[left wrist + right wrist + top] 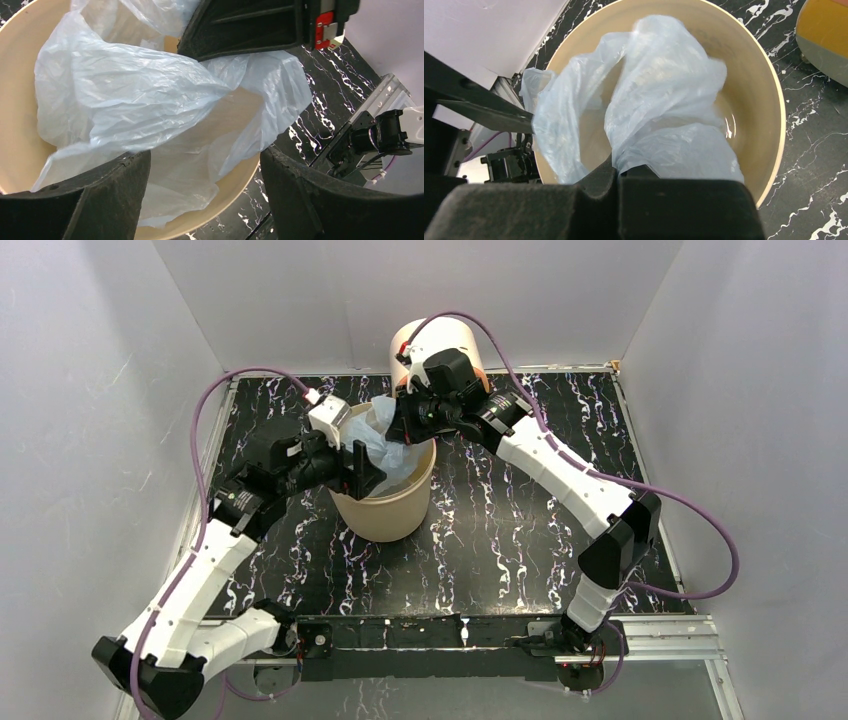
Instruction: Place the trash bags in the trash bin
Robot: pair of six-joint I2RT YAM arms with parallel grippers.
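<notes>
Holding bag [664,100] with my right gripper [616,169] clenched on it | my left gripper [205,175] released | bag mostly in bin [756,70], fold over left rim | remaining: drop, tuck

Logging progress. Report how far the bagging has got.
Done: most of the bag lies inside the bin. In hand: the right gripper is shut on it over the bin; the left gripper is open at the rim. Left: part of it hangs over the rim; release and tuck it in.
</notes>
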